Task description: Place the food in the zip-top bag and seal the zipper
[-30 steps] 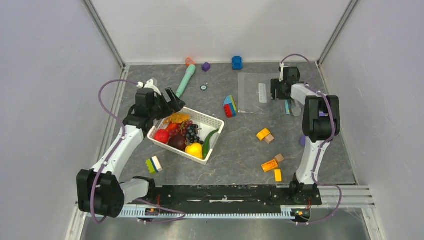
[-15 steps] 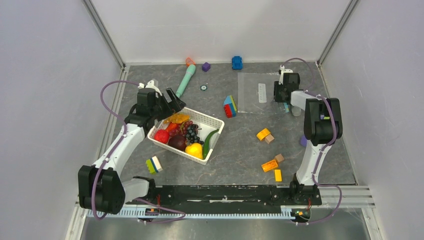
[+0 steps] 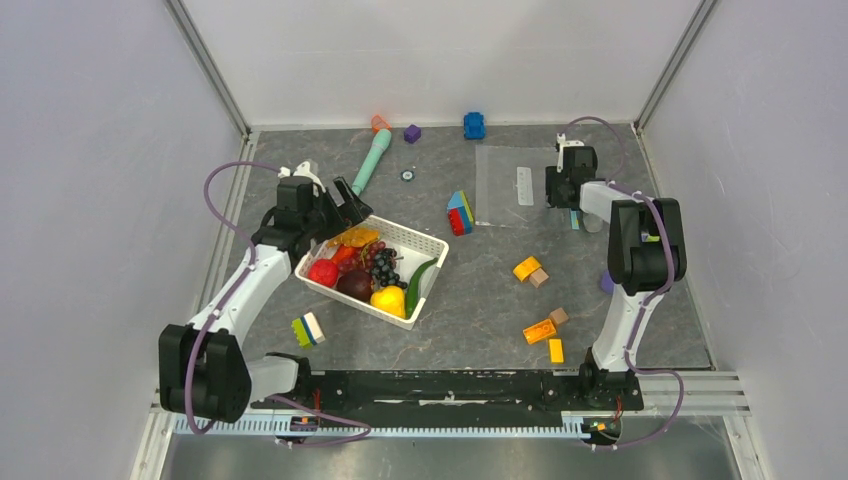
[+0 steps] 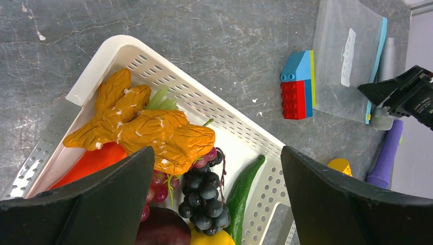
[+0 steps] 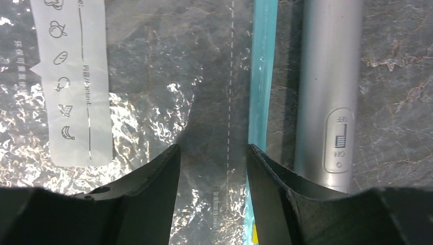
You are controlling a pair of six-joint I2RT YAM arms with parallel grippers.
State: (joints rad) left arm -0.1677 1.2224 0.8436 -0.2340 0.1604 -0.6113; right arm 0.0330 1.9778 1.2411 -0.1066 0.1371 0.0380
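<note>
The food lies in a white mesh basket [image 3: 425, 240]: red fruit [image 3: 322, 272], dark maroon fruit [image 3: 354, 284], yellow fruit [image 3: 388, 299], grapes [image 4: 204, 196], green pod [image 4: 245, 189], a wrinkled orange piece [image 4: 148, 130]. My left gripper [image 4: 215, 168] is open and empty, above the basket's far-left corner [image 3: 335, 210]. The clear zip-top bag [image 3: 510, 185] lies flat at the back right, white label [image 5: 76, 81] up. Its light-blue zipper [image 5: 261, 92] runs along the right edge. My right gripper [image 5: 213, 153] is open and low over the bag, just inside the zipper.
A grey cylinder with an on/off switch [image 5: 327, 92] lies right of the zipper. A teal marker toy [image 3: 370, 162] and small blocks [image 3: 474, 125] lie at the back. A multicoloured block [image 3: 460, 213] sits left of the bag. Yellow and wooden blocks [image 3: 540, 330] lie front right.
My right gripper has shifted slightly right, toward the bag's zipper edge. The left gripper has barely moved over the basket.
</note>
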